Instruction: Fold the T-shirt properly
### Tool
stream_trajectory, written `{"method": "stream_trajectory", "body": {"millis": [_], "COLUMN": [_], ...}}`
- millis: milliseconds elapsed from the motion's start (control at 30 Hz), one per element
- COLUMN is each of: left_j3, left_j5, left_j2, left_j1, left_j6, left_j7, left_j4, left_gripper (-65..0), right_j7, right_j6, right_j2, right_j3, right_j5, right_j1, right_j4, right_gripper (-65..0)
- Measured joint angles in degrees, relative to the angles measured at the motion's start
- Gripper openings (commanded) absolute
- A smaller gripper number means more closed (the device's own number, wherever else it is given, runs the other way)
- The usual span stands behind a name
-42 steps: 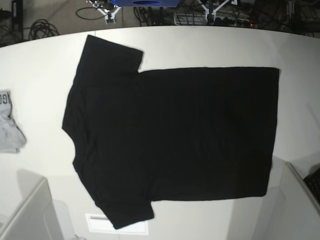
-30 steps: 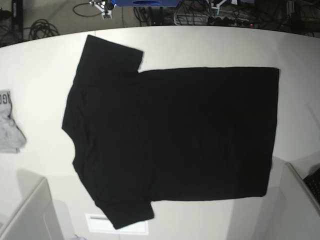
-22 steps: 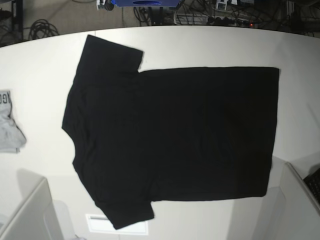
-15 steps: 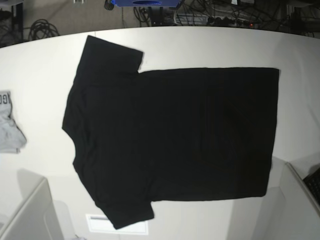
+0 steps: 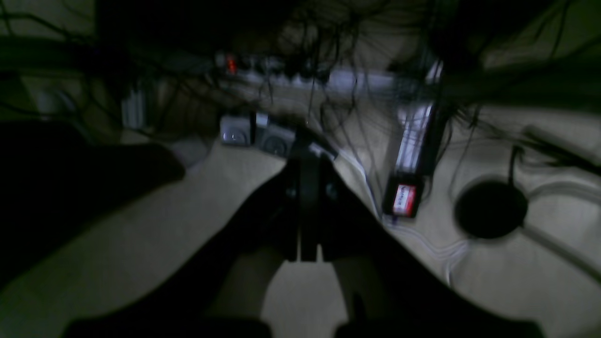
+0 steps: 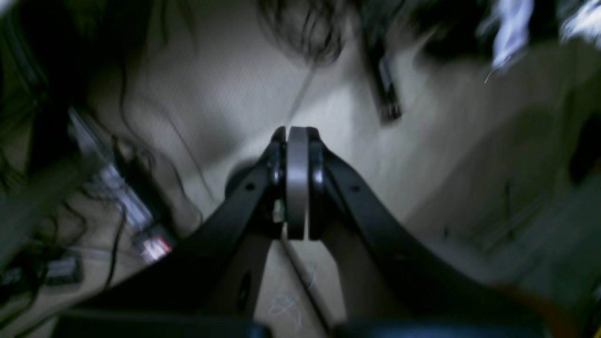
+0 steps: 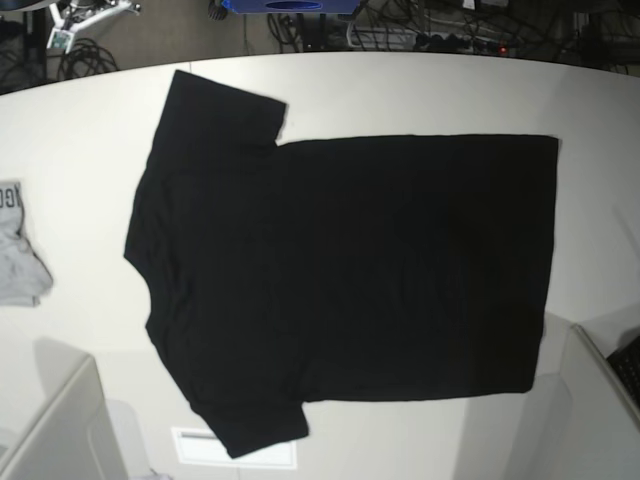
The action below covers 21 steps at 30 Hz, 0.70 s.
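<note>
Black T-shirt (image 7: 340, 270) lies flat, spread over white table (image 7: 80, 140), neck end twd base view's left, hem twd right, plain side up. Small grey garment (image 7: 18, 250) at table's left edge, well apart from shirt. Left gripper (image 5: 303, 188) & right gripper (image 6: 296, 180): jaws pressed together, empty, both over cabled floor, off the table, away from shirt.
</note>
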Motion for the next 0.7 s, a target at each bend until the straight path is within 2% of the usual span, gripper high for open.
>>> {"method": "stream_trajectory", "body": {"millis": [67, 133, 167, 267, 333, 367, 433, 500, 533, 633, 667, 700], "left_j3": [-7.43, -14.27, -17.53, -26.34, -31.06, -32.5, -34.75, -37.38, -38.18, -40.0, -40.48, -40.94], "left_j5": [-0.09, -0.13, -0.11, -0.04, -0.2, -0.26, -4.11, -9.81, -12.07, -12.2, -12.11, -12.17], "left_j2": [2.97, 6.64, 8.5, 14.1, 15.87, 16.02, 16.02, 15.89, 15.76, 15.78, 15.87, 15.87], "left_j1": [3.65, 5.4, 5.6, 4.79, 4.79, 5.11, 5.07, 3.15, 2.1, -0.61, -1.84, -3.13], "left_j6": [0.39, -1.31, -3.67, -16.33, -22.95, -24.81, -26.75, -26.67, -26.62, -26.84, -26.84, -26.6], "left_j7": [0.13, 0.61, 0.31, 0.48, -0.04, 0.13, 1.38, 1.49, 1.16, 3.34, 3.58, 4.0], "left_j4": [5.33, 9.99, 12.11, 18.32, 20.72, 21.27, 21.9, 21.97, 22.01, 22.03, 21.9, 21.84], "left_gripper": [-65.0, -65.0, -65.0, -65.0, -65.0, -65.0, -65.0, -65.0, -65.0, -65.0, -65.0, -65.0], "right_j7": [-0.87, -2.89, -3.28, -4.37, -4.68, -4.76, -4.74, -6.58, -10.12, -20.83, -23.96, -27.5], "right_j6": [3.89, 6.36, 8.2, 11.13, 14.53, 16.79, 21.31, 24.76, 25.22, 25.62, 26.01, 26.01], "right_j2": [-0.13, -0.83, -1.11, -0.94, -0.96, -0.96, -1.05, -1.05, -1.01, -0.66, -0.68, -0.52], "right_j3": [0.42, 0.44, 0.33, 0.35, 0.35, 0.35, 0.35, 0.35, 0.35, 2.36, 3.69, 4.98], "right_j5": [0.17, 0.11, 0.33, 0.35, 0.09, 0.2, 2.91, 8.5, 11.02, 18.49, 21.35, 23.58], "right_j1": [0.81, 3.65, 5.2, 8.7, 10.78, 11.82, 14.21, 15.47, 16.28, 19.74, 21.27, 22.84], "right_j4": [3.85, 5.14, 5.42, 5.75, 5.75, 5.75, 5.75, 5.79, 5.84, 5.62, 5.62, 5.6], "right_gripper": [-65.0, -65.0, -65.0, -65.0, -65.0, -65.0, -65.0, -65.0, -65.0, -65.0, -63.8, -53.9]}}
